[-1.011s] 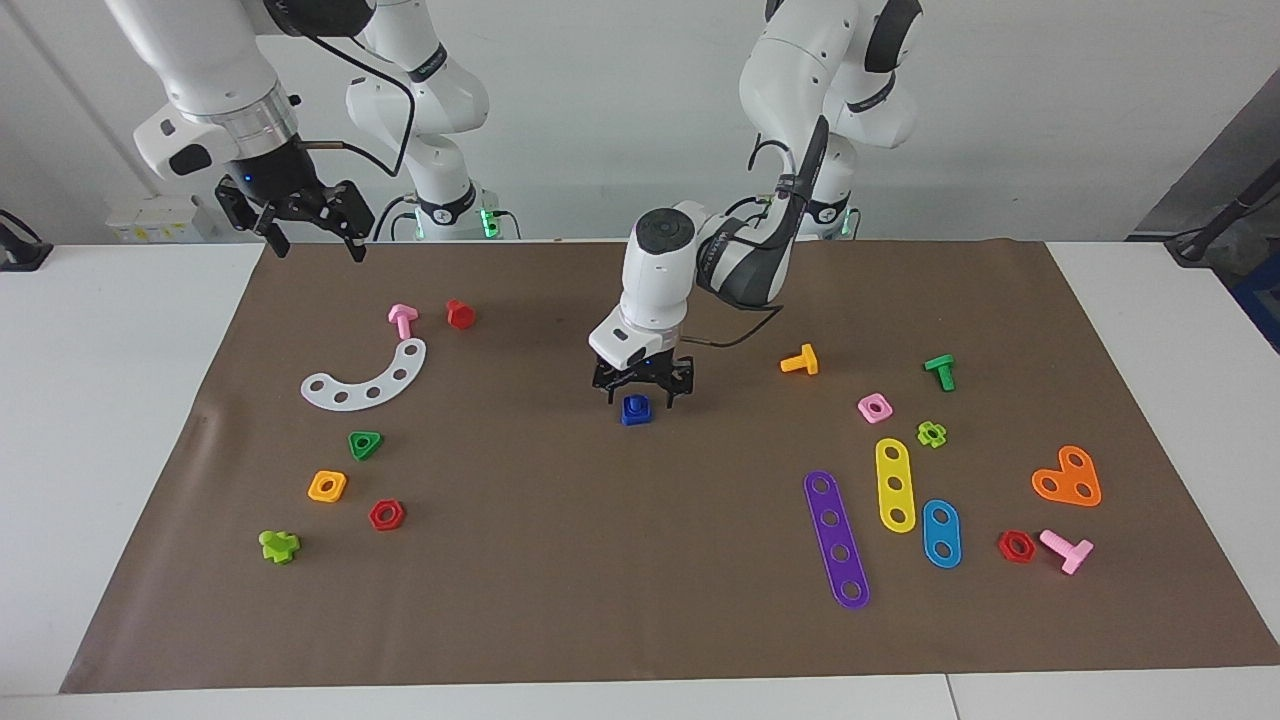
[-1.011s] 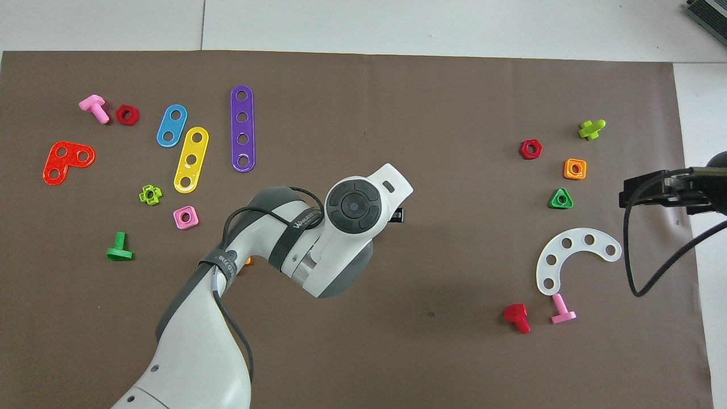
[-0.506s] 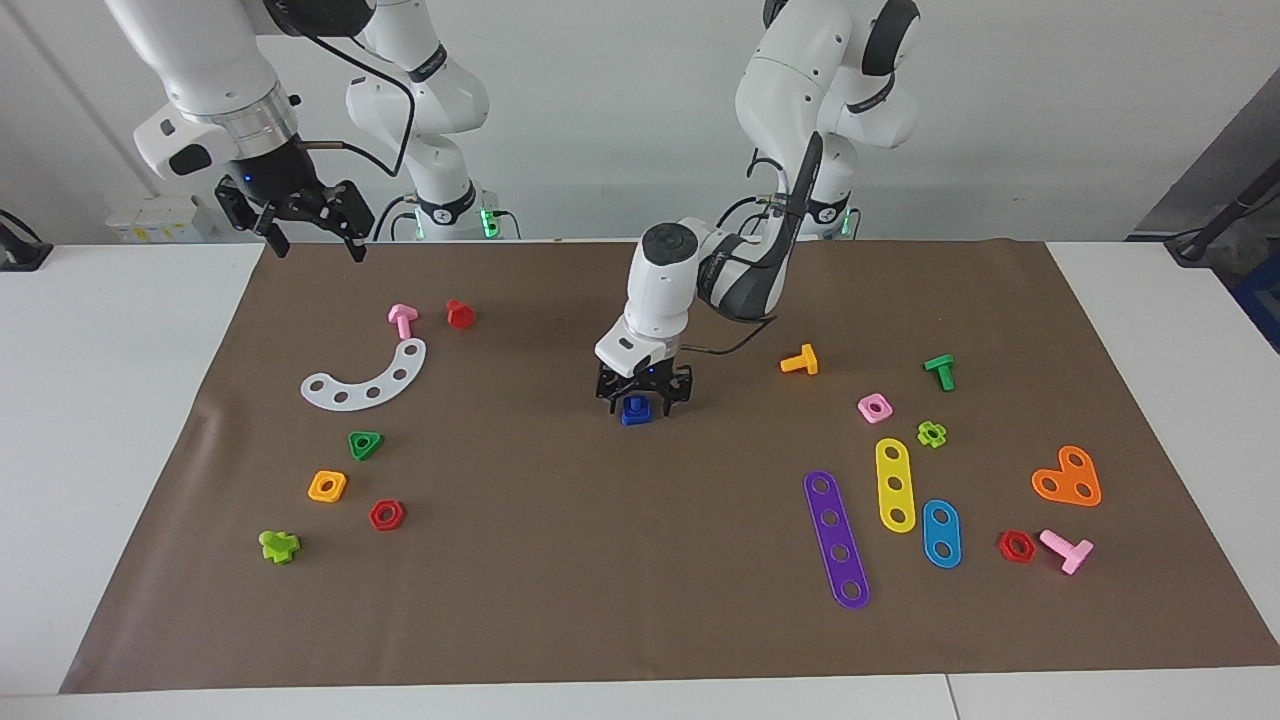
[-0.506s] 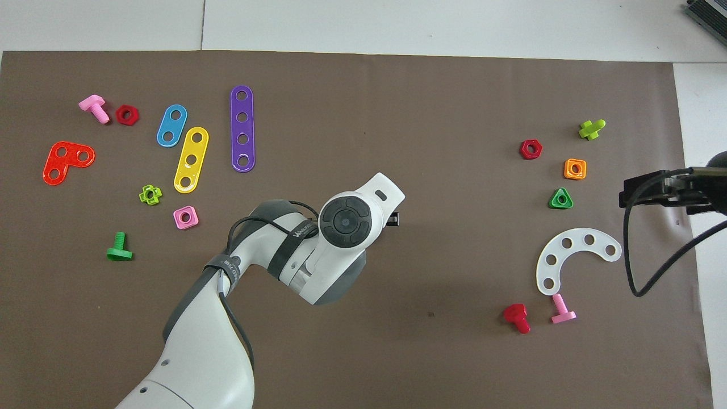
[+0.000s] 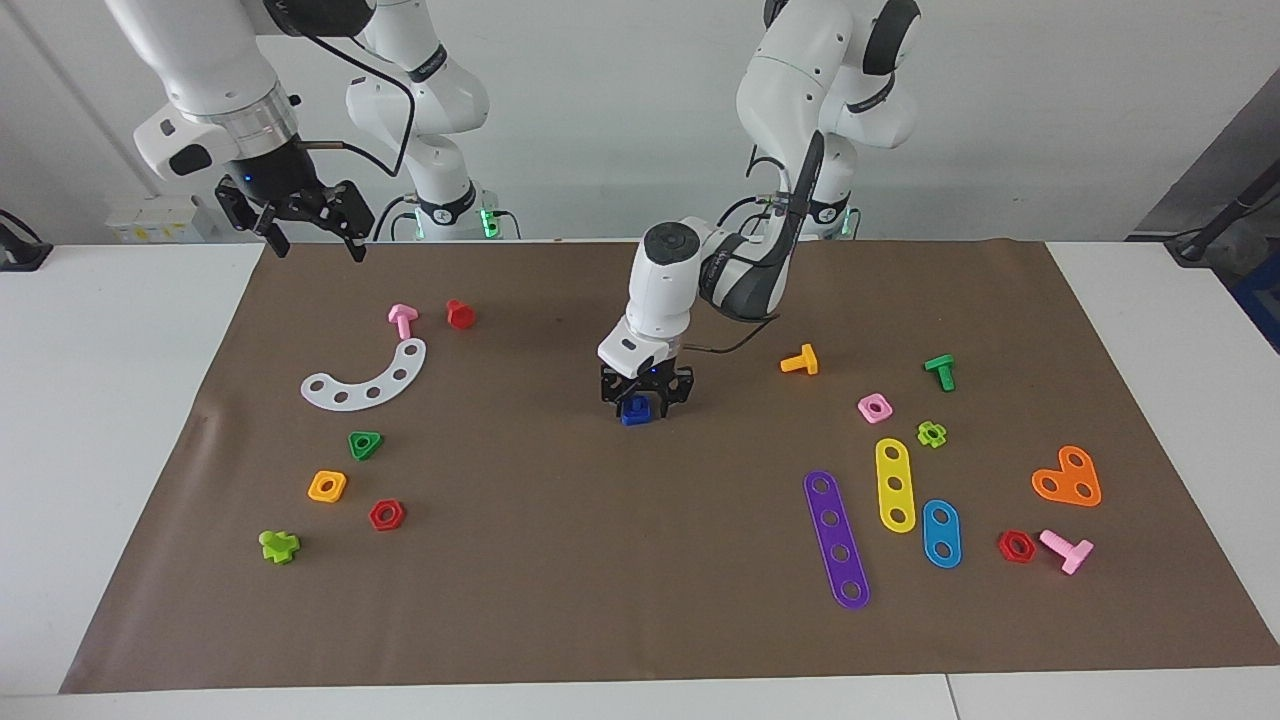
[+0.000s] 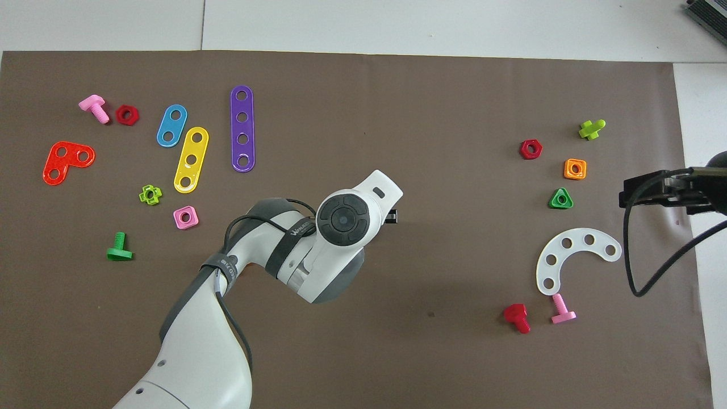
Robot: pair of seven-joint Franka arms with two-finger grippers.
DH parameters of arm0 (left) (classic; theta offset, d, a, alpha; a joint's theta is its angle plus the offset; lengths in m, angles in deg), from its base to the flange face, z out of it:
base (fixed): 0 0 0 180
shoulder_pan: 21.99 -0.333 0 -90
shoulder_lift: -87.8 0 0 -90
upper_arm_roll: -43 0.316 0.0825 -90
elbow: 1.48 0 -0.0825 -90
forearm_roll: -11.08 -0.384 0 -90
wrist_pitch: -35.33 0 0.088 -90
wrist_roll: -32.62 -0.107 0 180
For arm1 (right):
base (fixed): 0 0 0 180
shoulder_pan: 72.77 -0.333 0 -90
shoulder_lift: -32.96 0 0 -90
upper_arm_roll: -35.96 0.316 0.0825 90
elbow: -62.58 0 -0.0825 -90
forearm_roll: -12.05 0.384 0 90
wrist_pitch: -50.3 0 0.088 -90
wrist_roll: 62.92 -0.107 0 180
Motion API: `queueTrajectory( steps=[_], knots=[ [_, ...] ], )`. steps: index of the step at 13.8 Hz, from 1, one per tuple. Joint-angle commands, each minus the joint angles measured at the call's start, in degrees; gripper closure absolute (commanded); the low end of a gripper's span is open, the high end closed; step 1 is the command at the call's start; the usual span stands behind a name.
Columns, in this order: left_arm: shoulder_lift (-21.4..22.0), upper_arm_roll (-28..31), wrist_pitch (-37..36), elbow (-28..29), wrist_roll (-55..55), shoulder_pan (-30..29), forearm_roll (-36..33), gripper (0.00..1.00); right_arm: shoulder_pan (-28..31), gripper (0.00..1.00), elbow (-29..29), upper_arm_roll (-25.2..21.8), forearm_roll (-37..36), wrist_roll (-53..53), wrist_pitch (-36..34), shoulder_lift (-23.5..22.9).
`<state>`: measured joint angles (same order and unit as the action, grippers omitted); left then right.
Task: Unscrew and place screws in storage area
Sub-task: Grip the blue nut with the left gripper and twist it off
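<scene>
A brown paper mat point(image 5: 600, 560) covers a white counter point(image 5: 100, 420), with two robot arms standing at the top of the facing view. Starting at the right arm's end, the right tool point(image 5: 296, 222) hangs in the air over the mat's edge, fingers spread and empty, waiting. Under it lies the storage area point(image 5: 340, 440), marked by a white curved strip point(image 5: 365, 380), with a pink bolt point(image 5: 402, 320), a red bolt point(image 5: 460, 314), and green point(image 5: 365, 444), orange point(image 5: 327, 486) and red point(image 5: 386, 515) nuts around it. At mid-mat, well apart from that area, the left tool point(image 5: 642, 393) has its fingers down around the dark-blue screw point(image 5: 634, 409); whether they grip it I cannot tell. It probably comes straight down to twist the screw. From overhead the arm hides it. Toward the left arm's end lie a purple strip point(image 5: 836, 540), a yellow strip point(image 5: 895, 485) and a blue strip point(image 5: 941, 533).
</scene>
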<state>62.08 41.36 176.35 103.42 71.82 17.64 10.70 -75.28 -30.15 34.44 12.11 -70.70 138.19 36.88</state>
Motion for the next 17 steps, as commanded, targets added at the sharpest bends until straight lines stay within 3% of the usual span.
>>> queueTrajectory(
  steps=[1, 9, 10, 11, 13, 14, 17],
  knots=[
    [0.9, 0.9, -1.1, 0.0, 1.5, 1.0, -1.1, 0.25, 0.5, 0.00, -1.1, 0.4, 0.0, 1.4, 0.1, 1.1],
    [0.9, 0.8, -1.0, 0.0, 1.5, 1.0, -1.1, 0.28, 0.5, 0.00, -1.1, 0.4, 0.0, 1.4, 0.1, 1.1],
    [0.8, 0.8, -1.0, 0.0, 1.5, 1.0, -1.0, 0.36, 0.5, 0.00, -1.1, 0.4, 0.0, 1.4, 0.0, 1.1],
    [0.8, 0.8, -1.0, -0.3, 1.9, 1.0, -1.0, 0.57, 0.5, 0.00, -1.1, 0.4, 0.0, 1.4, 0.1, 1.1],
    [0.8, 0.8, -0.9, -0.6, 2.5, 1.0, -1.0, 0.74, 0.5, 0.00, -1.1, 0.4, 0.0, 1.4, 0.1, 1.1],
    [0.8, 0.9, -1.0, -0.7, 2.5, 1.0, -1.0, 0.93, 0.5, 0.00, -1.1, 0.4, 0.0, 1.4, 0.1, 1.1],
    [0.8, 0.9, -1.3, -1.9, 3.2, 0.9, -1.0, 1.00, 0.5, 0.00, -1.1, 0.4, 0.0, 1.4, 0.0, 1.1]
  ],
)
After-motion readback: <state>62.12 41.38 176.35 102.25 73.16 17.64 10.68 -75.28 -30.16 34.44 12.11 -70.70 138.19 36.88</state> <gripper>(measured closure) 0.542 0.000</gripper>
